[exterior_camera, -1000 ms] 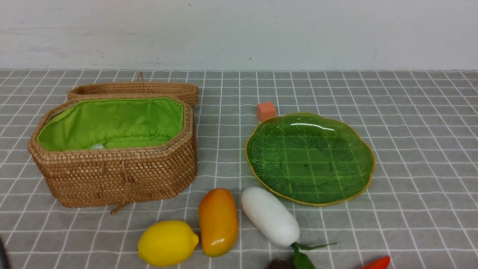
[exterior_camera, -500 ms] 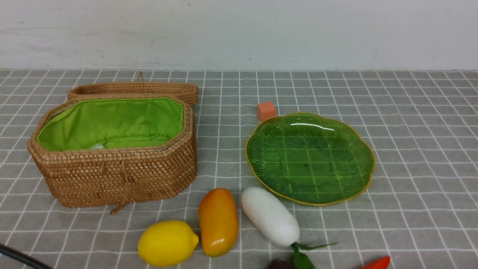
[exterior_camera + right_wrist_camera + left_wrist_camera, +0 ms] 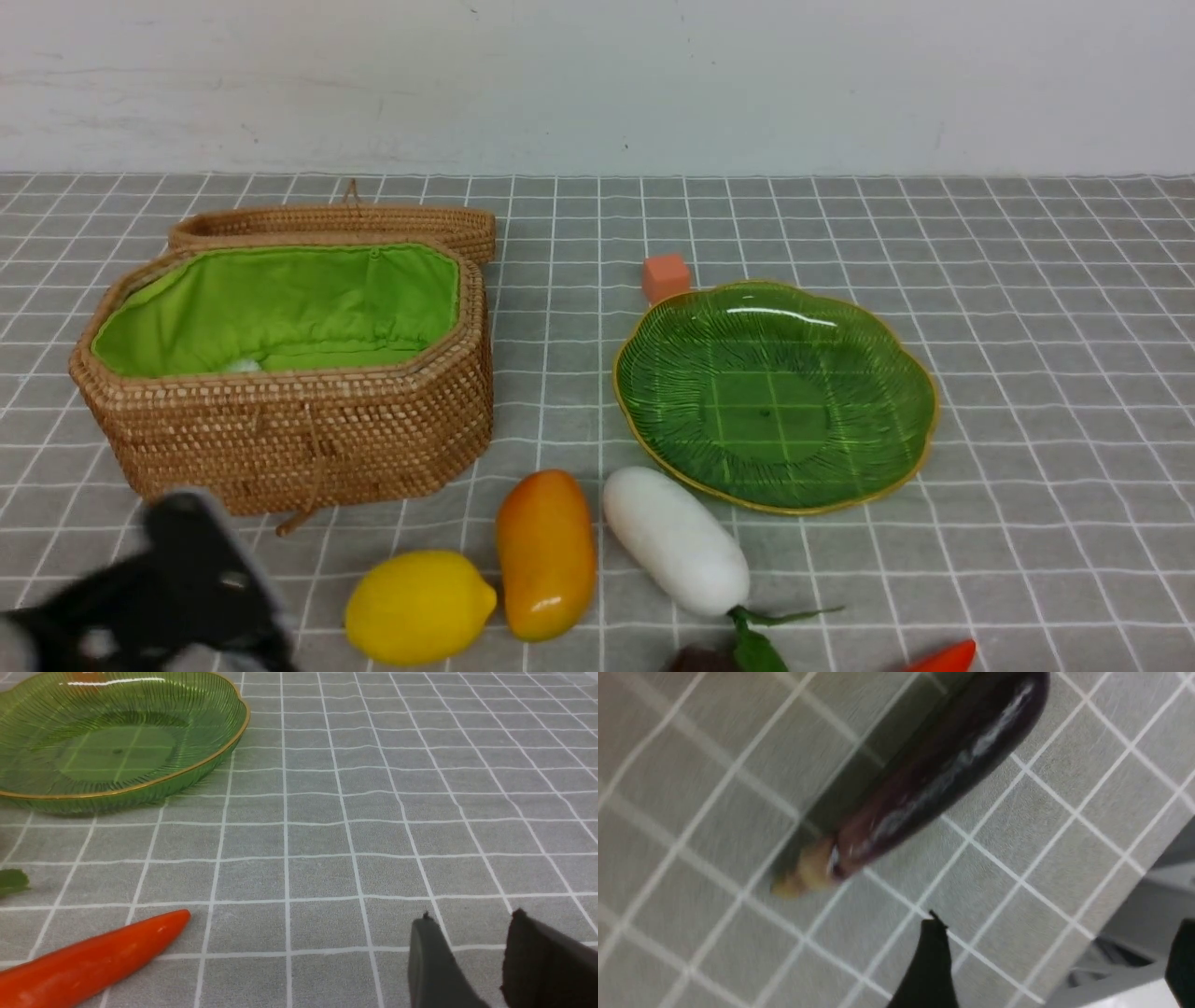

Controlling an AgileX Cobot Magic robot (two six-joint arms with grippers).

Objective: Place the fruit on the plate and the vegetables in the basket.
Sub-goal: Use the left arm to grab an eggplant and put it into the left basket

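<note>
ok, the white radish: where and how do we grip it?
Across the middle of the white radish, jaws straddling its long sides from above. It lies lengthwise, smooth and oblong; its leaves look too thin to hold, and the plate rim sits close beside it.

A small orange cube (image 3: 666, 278) is seen beyond the dish, close by its scalloped rim. The table is covered by a grey cloth (image 3: 1046, 373) patterned with white grid lines, and it is backed by a pale, faintly scuffed wall (image 3: 597, 84).

A dark eggplant (image 3: 943, 770) lies slantwise on the white-lined grey cloth (image 3: 971, 877), reaching from the top edge toward the middle left of the frame.
</note>
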